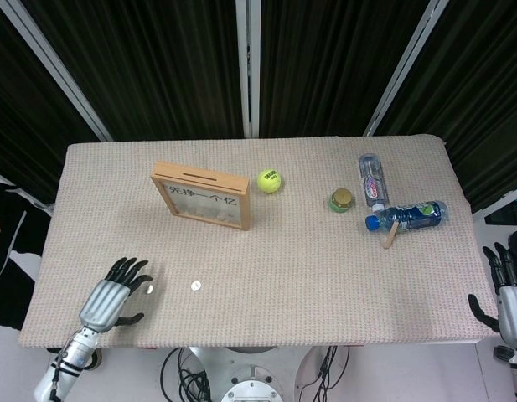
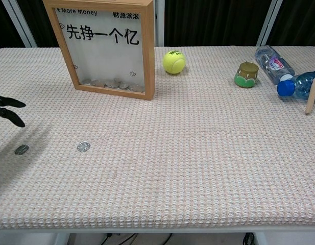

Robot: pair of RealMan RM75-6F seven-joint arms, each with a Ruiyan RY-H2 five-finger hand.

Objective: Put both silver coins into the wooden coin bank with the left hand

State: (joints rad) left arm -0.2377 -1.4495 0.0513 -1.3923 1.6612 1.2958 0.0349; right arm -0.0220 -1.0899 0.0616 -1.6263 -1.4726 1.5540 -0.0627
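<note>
Two silver coins lie on the cloth near the front left. One coin (image 1: 195,286) (image 2: 83,147) lies free. The other coin (image 1: 149,287) (image 2: 21,149) sits just beyond the fingertips of my left hand (image 1: 111,298) (image 2: 5,109), which hovers over the table with fingers spread and holds nothing. The wooden coin bank (image 1: 201,195) (image 2: 103,47) stands upright behind them, its slot on top and several coins visible inside. My right hand (image 1: 509,289) stays open off the table's right edge, away from everything.
A tennis ball (image 1: 270,180) (image 2: 174,62) sits right of the bank. Further right are a small green-and-gold jar (image 1: 341,200) (image 2: 246,74), two lying plastic bottles (image 1: 372,178) (image 1: 409,216) and a wooden stick (image 1: 391,231) (image 2: 312,95). Black curtains hang behind the table.
</note>
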